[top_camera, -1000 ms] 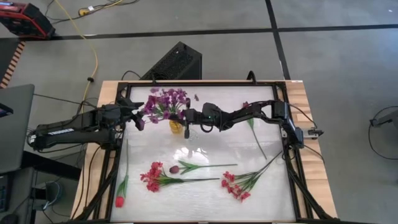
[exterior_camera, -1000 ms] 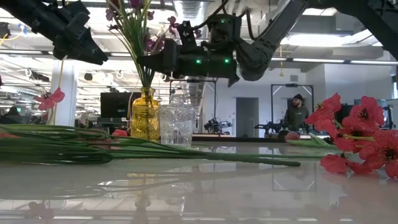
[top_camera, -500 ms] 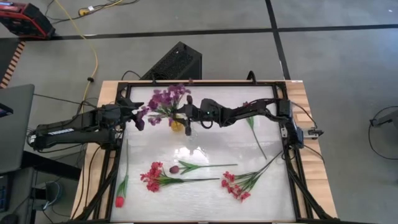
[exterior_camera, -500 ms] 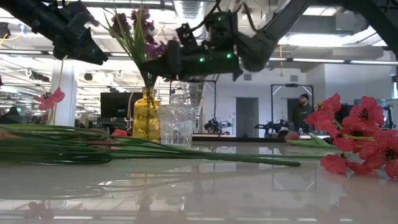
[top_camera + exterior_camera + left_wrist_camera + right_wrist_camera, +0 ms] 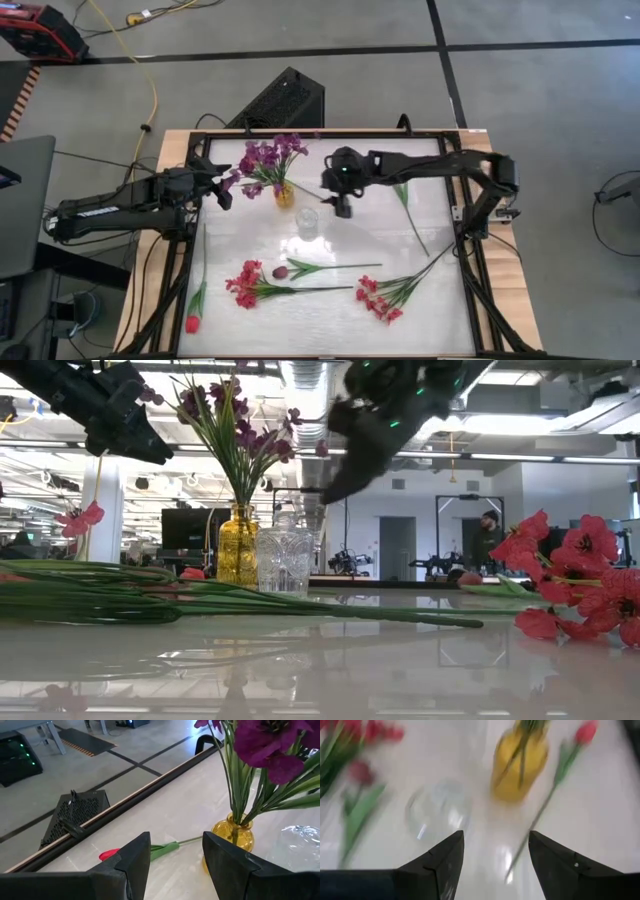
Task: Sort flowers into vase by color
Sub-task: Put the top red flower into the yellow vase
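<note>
Purple sprays (image 5: 268, 158) sit in the yellow vase (image 5: 285, 194); the clear glass (image 5: 307, 222) beside it is empty. Right claw (image 5: 342, 208) hangs spread and empty near the glass, left claw (image 5: 222, 185) spread by the vase. Reds (image 5: 250, 283) lie on the tabletop (image 5: 440, 300). I'd grab a stem mid-length and feed it into the glass end-first.

Right wrist view. The right gripper (image 5: 492, 865) is spread wide with nothing between its dark fingers (image 5: 440, 865). Beyond the fingertips stand a clear glass vase (image 5: 439, 809) and, farther off, a yellow vase (image 5: 519, 766) holding green stems. A red tulip (image 5: 585, 731) lies beside the yellow vase, its stem running back toward the gripper. Red blossoms (image 5: 357, 732) lie off to one side.
</note>
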You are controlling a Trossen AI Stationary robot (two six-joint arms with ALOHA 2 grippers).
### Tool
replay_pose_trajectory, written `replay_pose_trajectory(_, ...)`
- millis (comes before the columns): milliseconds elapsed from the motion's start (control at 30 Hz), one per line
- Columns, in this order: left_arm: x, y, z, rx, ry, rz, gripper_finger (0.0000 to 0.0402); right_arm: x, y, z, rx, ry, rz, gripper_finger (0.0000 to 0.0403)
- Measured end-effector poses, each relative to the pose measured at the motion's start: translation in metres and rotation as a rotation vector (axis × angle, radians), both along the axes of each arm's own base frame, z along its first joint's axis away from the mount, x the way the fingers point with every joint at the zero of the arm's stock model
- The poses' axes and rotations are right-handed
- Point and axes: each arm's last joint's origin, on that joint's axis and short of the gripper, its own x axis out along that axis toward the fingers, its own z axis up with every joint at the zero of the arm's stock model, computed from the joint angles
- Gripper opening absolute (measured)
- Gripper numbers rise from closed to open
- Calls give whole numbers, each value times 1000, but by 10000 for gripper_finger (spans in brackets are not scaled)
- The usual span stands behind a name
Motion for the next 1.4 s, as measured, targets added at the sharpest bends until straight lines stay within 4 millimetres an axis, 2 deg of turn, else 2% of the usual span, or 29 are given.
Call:
replay_pose_trajectory(167,0,0,0,-2,0,-5,171,-44,8,11,107,280,-64,249)
replay_pose_trajectory(267,0,0,0,-3,0,-5,171,-67,10,7,166,395,-123,249)
replay_pose_trajectory(400,-1,0,-2,-14,18,-7,171,-101,11,-15,238,475,-235,249)
replay_pose_trajectory(600,-1,0,-3,-10,27,-2,171,-144,10,-45,357,485,-493,249)
replay_pose_trajectory(733,-1,0,-2,5,25,-6,171,-165,9,-59,292,539,-668,249)
replay_pose_trajectory(867,-1,0,-2,6,27,-7,171,-175,5,-72,267,553,-838,249)
replay_pose_trajectory(1100,-1,0,-2,-7,20,-3,171,-172,3,-86,279,606,-895,249)
replay_pose_trajectory(1267,-1,0,-3,-14,28,-1,171,-168,7,-105,259,654,-923,247)
replay_pose_trajectory(1333,-1,0,-3,-14,27,-1,171,-167,9,-112,263,687,-949,236)
replay_pose_trajectory(1400,-1,0,-3,-13,28,-1,171,-166,10,-116,269,701,-961,209)
